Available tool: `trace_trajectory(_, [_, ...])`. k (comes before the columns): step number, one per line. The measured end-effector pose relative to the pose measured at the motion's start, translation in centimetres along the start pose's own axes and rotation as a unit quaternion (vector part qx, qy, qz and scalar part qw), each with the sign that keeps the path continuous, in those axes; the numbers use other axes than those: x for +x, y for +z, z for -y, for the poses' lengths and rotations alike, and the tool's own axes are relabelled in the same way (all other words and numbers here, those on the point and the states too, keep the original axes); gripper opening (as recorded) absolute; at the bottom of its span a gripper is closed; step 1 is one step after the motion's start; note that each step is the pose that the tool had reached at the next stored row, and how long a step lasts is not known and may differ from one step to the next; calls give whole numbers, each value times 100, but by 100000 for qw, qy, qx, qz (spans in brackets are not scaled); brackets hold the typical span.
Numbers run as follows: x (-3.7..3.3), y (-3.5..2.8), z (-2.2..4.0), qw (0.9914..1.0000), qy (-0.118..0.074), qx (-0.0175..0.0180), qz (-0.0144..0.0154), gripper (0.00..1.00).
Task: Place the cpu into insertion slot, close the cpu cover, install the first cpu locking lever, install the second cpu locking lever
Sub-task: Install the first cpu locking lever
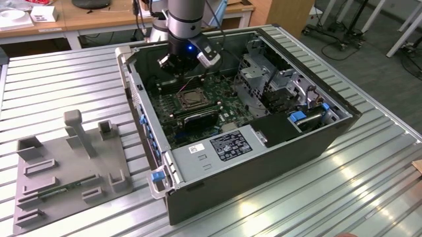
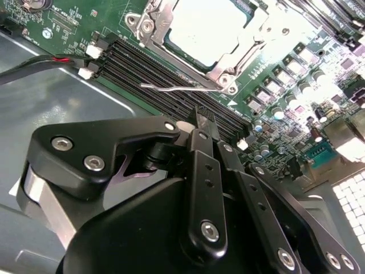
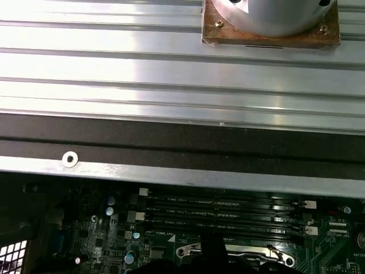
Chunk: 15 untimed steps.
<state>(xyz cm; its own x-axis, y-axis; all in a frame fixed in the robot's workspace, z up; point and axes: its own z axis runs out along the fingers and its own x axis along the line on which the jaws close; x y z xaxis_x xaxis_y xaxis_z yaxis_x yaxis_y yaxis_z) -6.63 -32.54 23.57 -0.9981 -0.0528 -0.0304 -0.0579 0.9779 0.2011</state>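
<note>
My pincer (image 2: 203,116): shut, holding nothing, above the memory slots (image 2: 148,65). The cpu (image 2: 208,23): seated in the insertion slot (image 1: 191,97), cpu cover (image 2: 242,55) lying around it, one thin locking lever (image 2: 177,88) unlatched. Hazard, by my judgement: my closed tips slipping off that wire and scraping the board.

We see a ribbed metal table (image 1: 369,187) whose pale slats catch bright patches of glare, and beyond its far edge stand wooden desks (image 1: 99,19). At the exterior view's right lies a grey floor (image 1: 369,59), where dark wheeled stands (image 1: 329,34) sit near white furniture legs (image 1: 408,29).
</note>
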Motion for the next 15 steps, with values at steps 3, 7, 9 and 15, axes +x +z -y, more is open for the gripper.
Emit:
trace_trajectory(3, [-39, 2, 3, 100000, 176, -10, -161, 10])
trace_trajectory(7, [-89, 12, 8, 99999, 397, -10, -184, 10])
trace_trajectory(9, [-105, 22, 10, 99998, 546, -4, -158, 10])
trace_trajectory(15, [-123, 46, 16, 99997, 749, -8, -111, 10])
